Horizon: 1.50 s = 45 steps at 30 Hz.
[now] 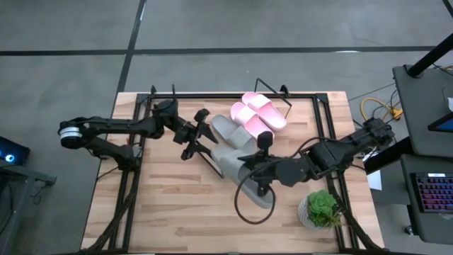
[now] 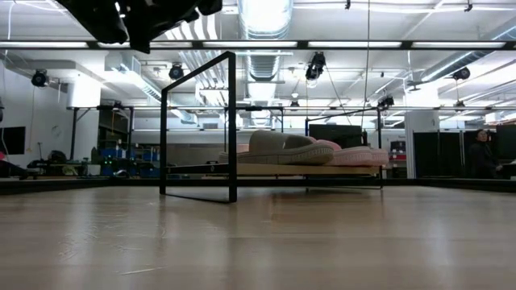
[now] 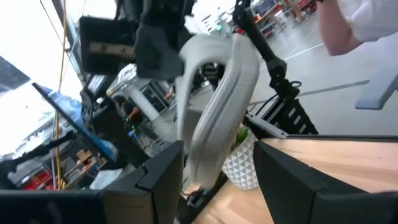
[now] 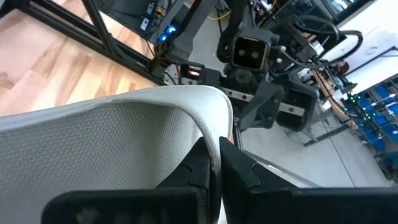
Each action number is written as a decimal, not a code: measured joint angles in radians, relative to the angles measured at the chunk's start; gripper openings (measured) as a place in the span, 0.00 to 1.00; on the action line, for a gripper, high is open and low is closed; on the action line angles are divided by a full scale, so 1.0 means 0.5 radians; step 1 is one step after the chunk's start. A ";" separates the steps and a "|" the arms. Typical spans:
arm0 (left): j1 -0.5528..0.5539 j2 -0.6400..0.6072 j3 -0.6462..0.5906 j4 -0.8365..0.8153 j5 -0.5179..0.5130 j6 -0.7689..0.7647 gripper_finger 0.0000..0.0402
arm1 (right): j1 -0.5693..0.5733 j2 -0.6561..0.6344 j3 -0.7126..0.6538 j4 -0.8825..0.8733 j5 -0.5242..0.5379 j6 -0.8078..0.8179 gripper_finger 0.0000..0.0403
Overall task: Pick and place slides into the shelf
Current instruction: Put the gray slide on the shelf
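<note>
Slides of soft foam are judged light and compliant: a strap or sole edge is expected to yield under the fingers, so a pinch on the thin sole rim or across the wide strap is considered the sound hold, with some sag of the free end to be expected.

One grey slide (image 1: 237, 168) is held off the table by the right gripper (image 1: 263, 172). In the right wrist view the fingers are pressed together on the pale rim of this slide (image 4: 124, 137), the ribbed sole spreading out ahead of and to one side of the fingertips. In the high view the slide extends from the claw toward the shelf (image 1: 287, 108), and its far end lies just beside the left gripper (image 1: 202, 137).

The left gripper is noted spread, with nothing between its fingers; in the left wrist view the grey slide (image 3: 214, 106) stands directly ahead of the gap, seen edge-on, near but not held.

Three slides are already on the shelf, beyond both claws: a second grey slide (image 1: 230, 129) nearest the left gripper, then two pink slides (image 1: 256, 113) side by side.

A potted plant (image 1: 322, 209) stands just beside the right arm and is flagged as a snag risk.
</note>
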 joint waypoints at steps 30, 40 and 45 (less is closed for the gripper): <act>-0.051 0.105 0.028 0.231 -0.010 0.158 0.04 | -0.143 -0.014 0.002 0.038 -0.148 -0.076 0.02; -0.042 -0.050 -0.020 0.006 -0.411 0.159 0.04 | -0.127 -0.110 -0.002 -0.123 0.214 -0.110 0.17; -0.041 -0.142 -0.038 -0.053 -0.457 0.171 0.03 | -0.128 -0.179 -0.002 -0.135 0.247 -0.096 0.29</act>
